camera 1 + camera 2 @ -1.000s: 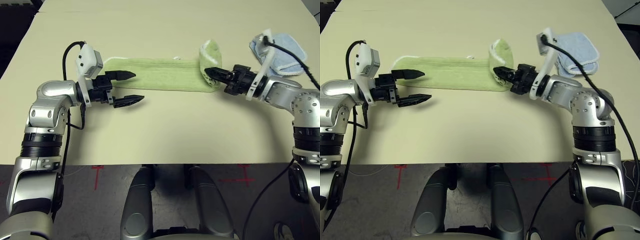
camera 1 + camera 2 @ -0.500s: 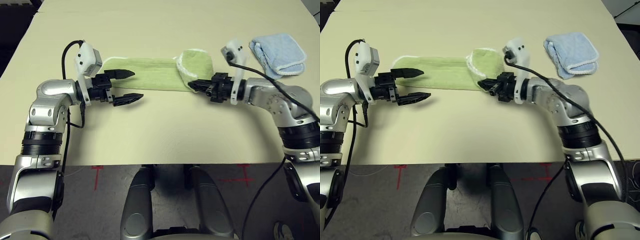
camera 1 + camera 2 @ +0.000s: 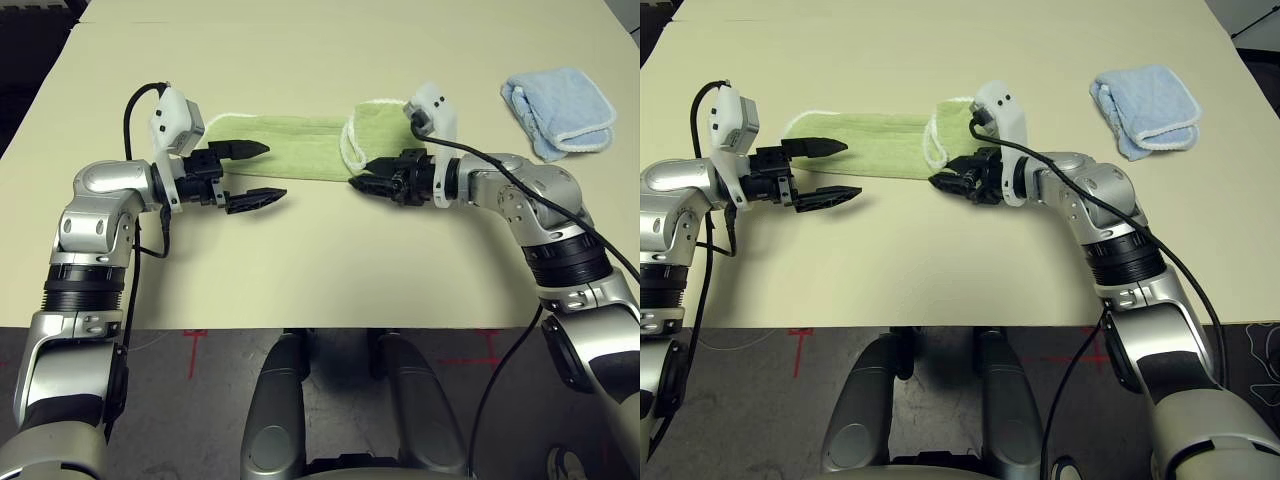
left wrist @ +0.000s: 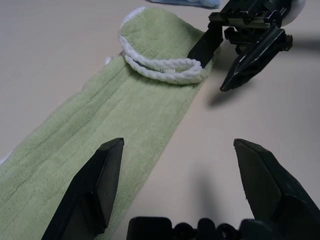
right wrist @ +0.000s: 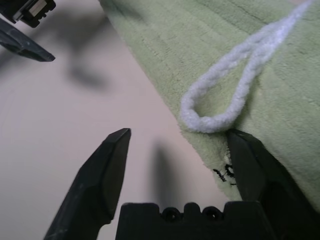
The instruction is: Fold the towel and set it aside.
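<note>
Towel [image 3: 300, 148] lay as a long green strip on the surface [image 3: 330, 260], right end doubled back over itself — white edging looped at the fold. Right gripper [image 3: 368, 176] sat at that folded end, fingers spread wide; in its wrist view one finger rested against the cloth edge, gripping nothing. Left gripper [image 3: 252, 174] hovered at the strip's left end, fingers released, one over the cloth and one over bare surface. Blue towel [image 3: 558, 108] lay well apart to the right. Risks, as judged: the loose flap could spring open once released — or the right finger could drag the edge on withdrawal, skewing the fold
</note>
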Tool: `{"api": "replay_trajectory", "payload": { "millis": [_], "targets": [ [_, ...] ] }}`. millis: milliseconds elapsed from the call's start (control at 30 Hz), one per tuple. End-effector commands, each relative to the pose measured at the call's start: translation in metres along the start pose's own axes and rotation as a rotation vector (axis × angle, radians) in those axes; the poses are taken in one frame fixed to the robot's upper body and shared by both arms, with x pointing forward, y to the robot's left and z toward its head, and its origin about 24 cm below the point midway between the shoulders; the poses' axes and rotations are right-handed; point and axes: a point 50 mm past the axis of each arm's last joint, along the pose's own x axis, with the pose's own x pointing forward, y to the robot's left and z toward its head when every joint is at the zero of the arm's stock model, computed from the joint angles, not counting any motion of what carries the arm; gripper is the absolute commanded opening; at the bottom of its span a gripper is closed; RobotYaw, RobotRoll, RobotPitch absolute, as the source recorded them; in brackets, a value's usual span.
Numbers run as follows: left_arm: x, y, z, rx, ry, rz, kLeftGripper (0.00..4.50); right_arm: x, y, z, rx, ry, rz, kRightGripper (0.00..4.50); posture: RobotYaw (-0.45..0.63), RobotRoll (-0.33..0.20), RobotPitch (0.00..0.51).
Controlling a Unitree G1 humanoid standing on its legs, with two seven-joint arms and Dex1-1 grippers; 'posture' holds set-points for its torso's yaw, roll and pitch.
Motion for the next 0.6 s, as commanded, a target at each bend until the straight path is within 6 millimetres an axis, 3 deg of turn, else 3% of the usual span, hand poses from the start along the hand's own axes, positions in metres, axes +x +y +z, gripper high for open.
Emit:
{"api": "replay_trajectory", "payload": {
  "millis": [33,200,400,500,600],
  "targets": [
    [0.000,-0.002,-0.001,0.009,0.016,-0.008,4.50,-0.003,0.001,0.005,-0.051,-0.010,0.002,4.48,0.05,0.000,0.313],
    [-0.001,-0.002,-0.001,0.008,0.019,-0.006,4.50,-0.024,-0.013,0.018,-0.183,-0.170,-0.027,4.48,0.04,0.000,0.310],
    [0.000,-0.002,-0.003,0.002,0.021,-0.007,4.50,-0.054,-0.036,-0.002,-0.276,-0.333,0.016,4.48,0.02,0.000,0.315],
    [0.000,-0.001,-0.004,-0.001,0.022,-0.009,4.50,-0.061,-0.041,-0.016,-0.410,-0.291,0.093,4.48,0.03,0.000,0.317],
    [-0.002,0.000,-0.004,-0.009,0.026,-0.001,4.50,-0.066,-0.048,-0.019,-0.436,-0.301,0.114,4.48,0.04,0.000,0.318]
  ]
}}
